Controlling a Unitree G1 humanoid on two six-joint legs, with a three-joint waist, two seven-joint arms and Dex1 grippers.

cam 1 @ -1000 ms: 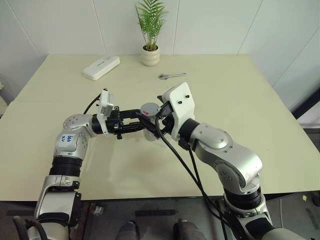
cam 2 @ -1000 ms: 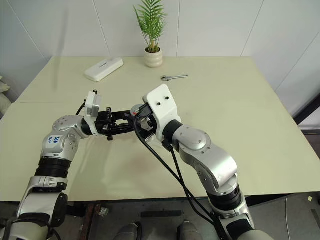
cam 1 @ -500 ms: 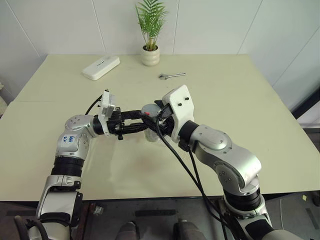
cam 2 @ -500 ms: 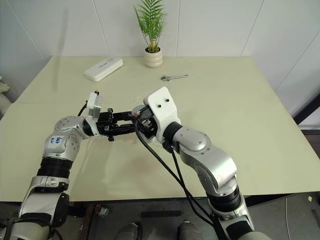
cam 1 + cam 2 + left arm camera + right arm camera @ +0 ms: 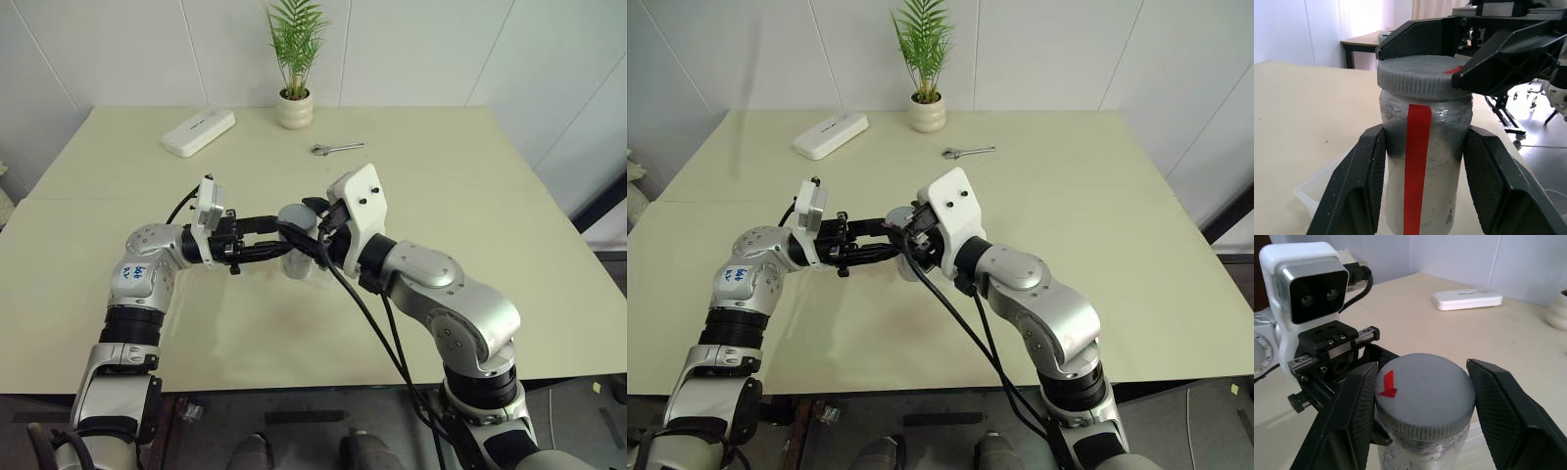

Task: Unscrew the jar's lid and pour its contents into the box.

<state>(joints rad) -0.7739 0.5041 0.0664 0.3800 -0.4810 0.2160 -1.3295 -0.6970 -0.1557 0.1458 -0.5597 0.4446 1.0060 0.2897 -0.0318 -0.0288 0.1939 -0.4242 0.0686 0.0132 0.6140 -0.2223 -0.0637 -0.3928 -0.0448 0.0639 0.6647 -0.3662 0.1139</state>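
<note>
Right gripper (image 5: 1422, 396) was wide open around the cap a second ago; now its two fingers are clamped on the lid's knurled rim. Its wrist housing has also swung slightly toward the robot's right in the head views. Left arm and jar haven't shifted.

Jar (image 5: 1422, 147) stands upright, long axis vertical, red stripe toward the left wrist camera, held over the middle of the table (image 5: 470, 176). Left gripper (image 5: 1422, 161) is closed on the jar body below the cap, reaching in level from the robot's left. Lid (image 5: 1425, 389) is seated square on top, red mark near one right finger. So the twist axis is straight up through the jar, and the right gripper straddles it from the robot's side.

Judgement: lid not yet loosened; next is a roll of the right wrist about that vertical axis while the left holds firm. Risk is the jar slipping round in the left grip.

Box (image 5: 1327, 183) is directly under and beside the jar, a clear corner showing behind it, so the pour is a short tilt. Contents can't be seen through the wall.

Room: white case (image 5: 198, 131), plant pot (image 5: 294, 108) and wrench (image 5: 336, 148) sit well apart at the far side; table edges are far off.
</note>
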